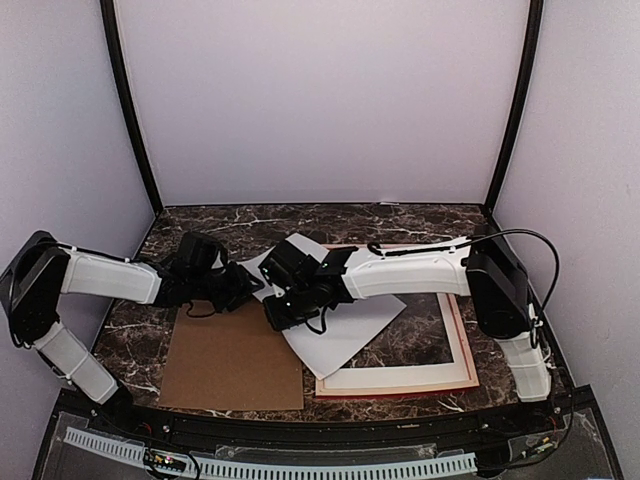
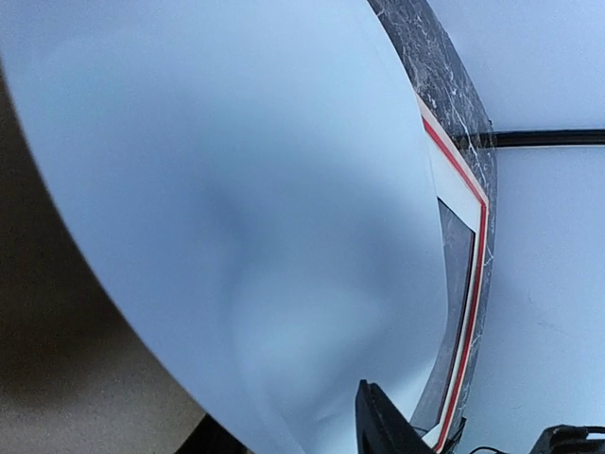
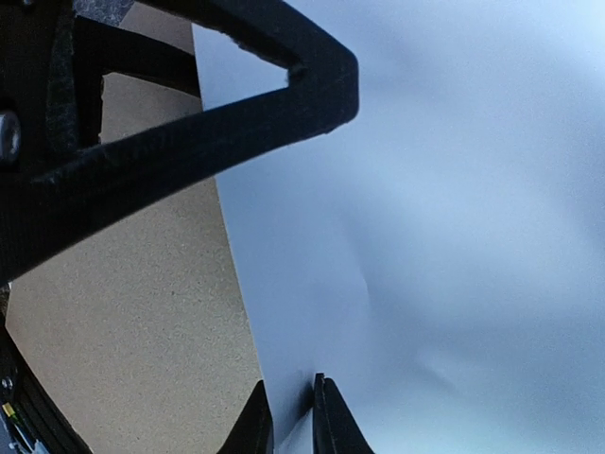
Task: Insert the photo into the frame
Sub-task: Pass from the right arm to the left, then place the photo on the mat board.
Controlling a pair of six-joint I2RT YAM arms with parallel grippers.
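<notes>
**Top view.** The photo (image 1: 345,335), white back facing up, is lying askew at the centre of the dark marble surface (image 1: 300,218). Its lower right part is overlapping the frame (image 1: 400,392), and its lower left edge is crossing the right margin of the brown cardboard board (image 1: 230,365). The frame is lying flat at right of centre, with a thin red edge showing along the bottom. Inside that edge a pale mat (image 1: 395,379) is bordering an opening through which the marble is showing. The left gripper (image 1: 240,285) and the right gripper (image 1: 282,305) are meeting close together at the photo's upper left edge.

**Right wrist view.** The right gripper (image 3: 291,402) is showing only a narrow slit between its jaws, and the photo's (image 3: 454,236) edge is entering that slit. Whether the jaws are actually pressing on the sheet cannot be told. At upper left, one of the left gripper's black fingers (image 3: 189,132) is reaching across the cardboard board (image 3: 123,284) to the sheet's corner.

**Left wrist view.** The photo (image 2: 255,208) is bulging in a curve and filling most of the picture. Two dark fingers are showing, at the bottom edge against the sheet. Whether the left gripper is gripping the photo cannot be told.
</notes>
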